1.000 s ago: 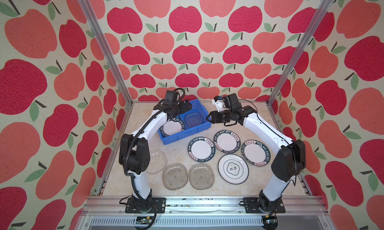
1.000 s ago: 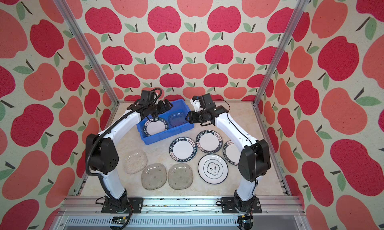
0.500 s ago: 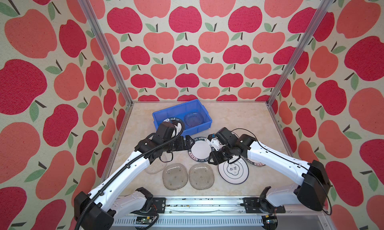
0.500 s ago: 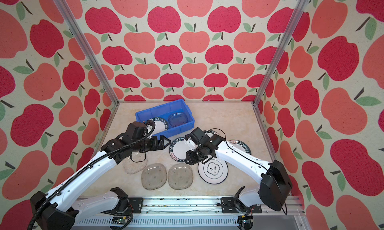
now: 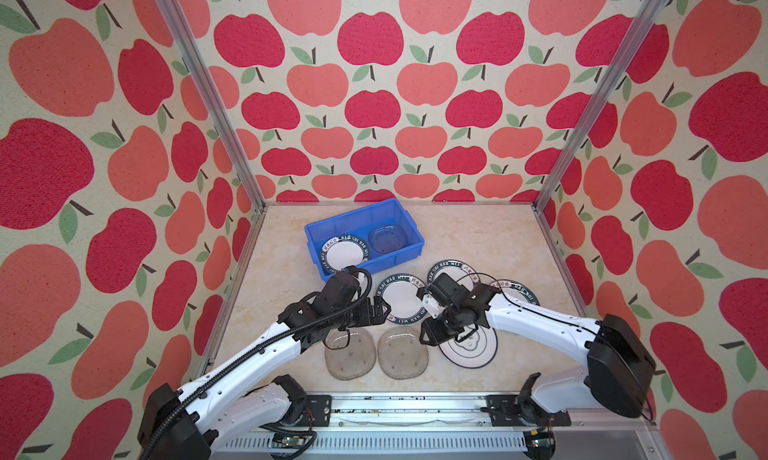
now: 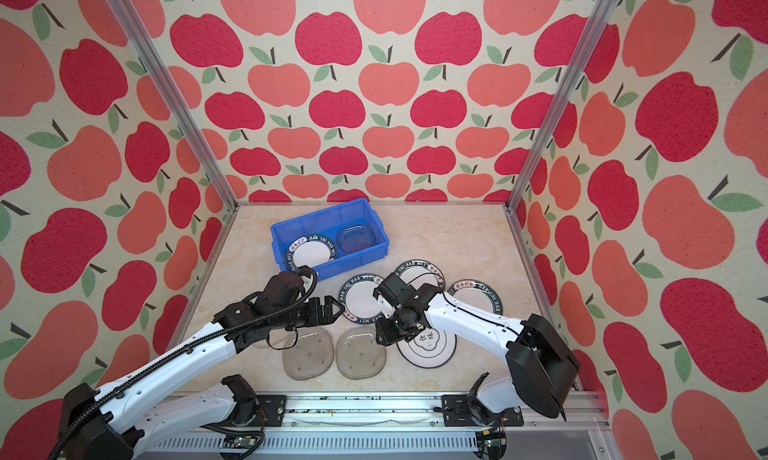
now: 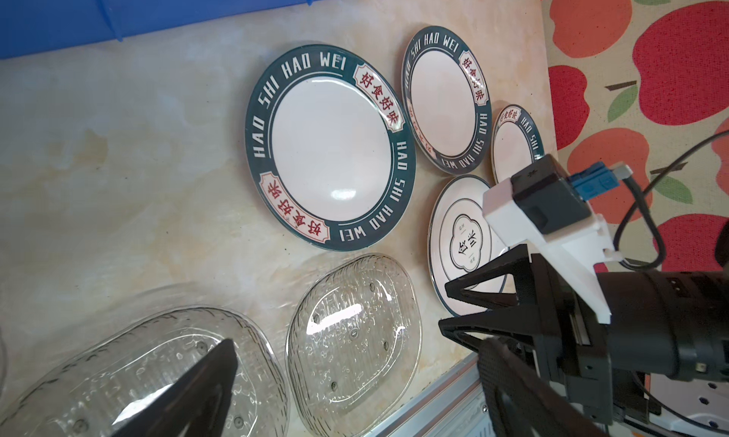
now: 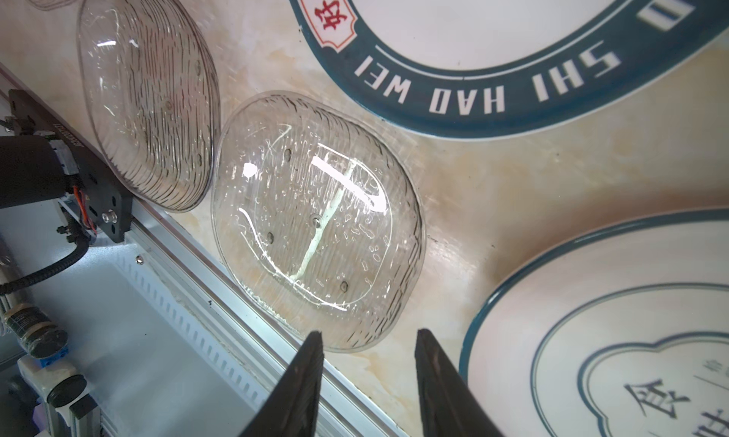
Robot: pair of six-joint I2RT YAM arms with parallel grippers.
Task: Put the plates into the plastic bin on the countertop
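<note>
The plastic bin (image 5: 409,248) (image 6: 374,246) stands at the back of the countertop (image 5: 478,238). It holds a lettered round plate (image 5: 343,252) and a clear glass plate (image 5: 388,238). In front lie three lettered plates, the nearest (image 5: 401,302) (image 7: 331,147), an emblem plate (image 5: 469,348) (image 8: 631,336) and two glass plates (image 5: 351,354) (image 5: 403,352). My left gripper (image 5: 384,310) (image 7: 357,344) hovers open by the nearest lettered plate. My right gripper (image 5: 423,337) (image 8: 369,334) is open and empty, tips just off the edge of a glass plate (image 8: 315,218).
Another glass plate (image 6: 266,341) shows partly under the left arm. The aluminium front rail (image 5: 415,404) (image 8: 189,281) runs just beyond the glass plates. Apple-patterned walls close in the sides and back.
Both arms have come forward from over the bin to the plates near the front rail. The right gripper's jaws have narrowed a little. No plate has moved.
</note>
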